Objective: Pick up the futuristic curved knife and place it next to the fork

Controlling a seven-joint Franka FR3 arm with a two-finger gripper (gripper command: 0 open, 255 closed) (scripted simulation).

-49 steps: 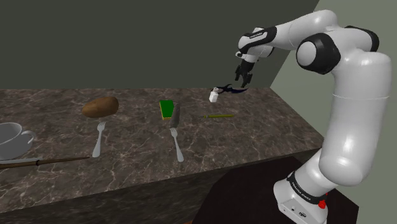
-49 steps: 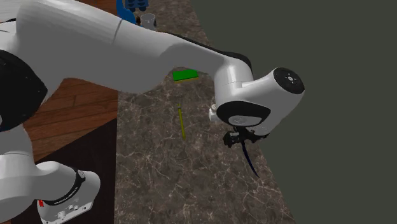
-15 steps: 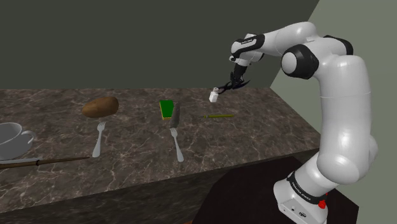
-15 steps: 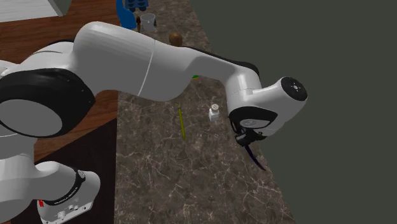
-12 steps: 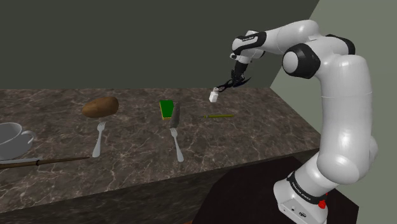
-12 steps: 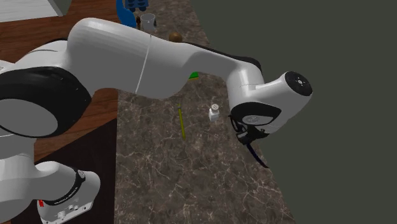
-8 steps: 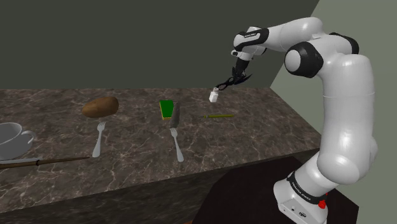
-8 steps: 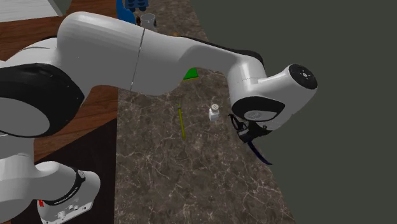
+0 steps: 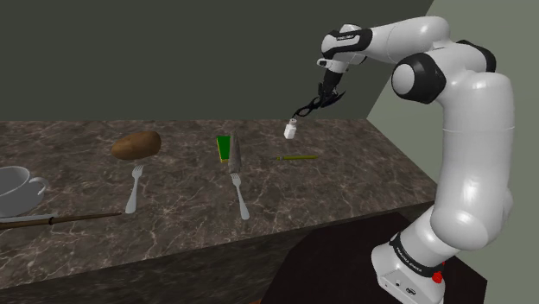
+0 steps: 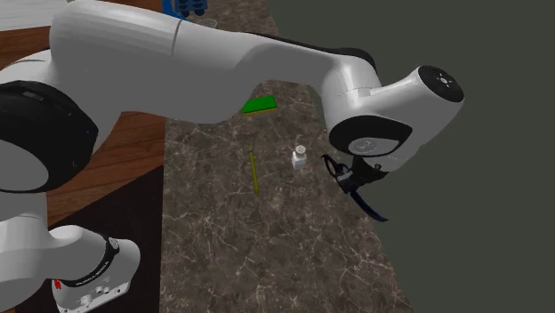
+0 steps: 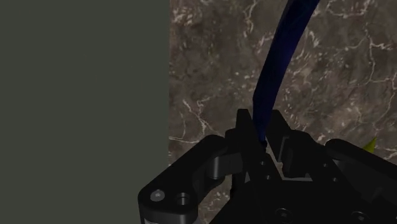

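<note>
End effector (image 9: 322, 96) is clamped on the dark blue curved knife (image 11: 273, 76), holding it in the air over the counter (image 9: 345, 181) by the back wall. The nearer fork (image 9: 240, 197) lies well apart from it.

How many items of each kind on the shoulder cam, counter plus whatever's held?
Forks: 2
Curved knife (held): 1
Potato: 1
White cup: 1
Green block: 1
Small white bottle: 1
Thin yellow-green stick: 1
Long dark-handled utensil: 1
Grey blade-like item: 1
Total: 10
</note>
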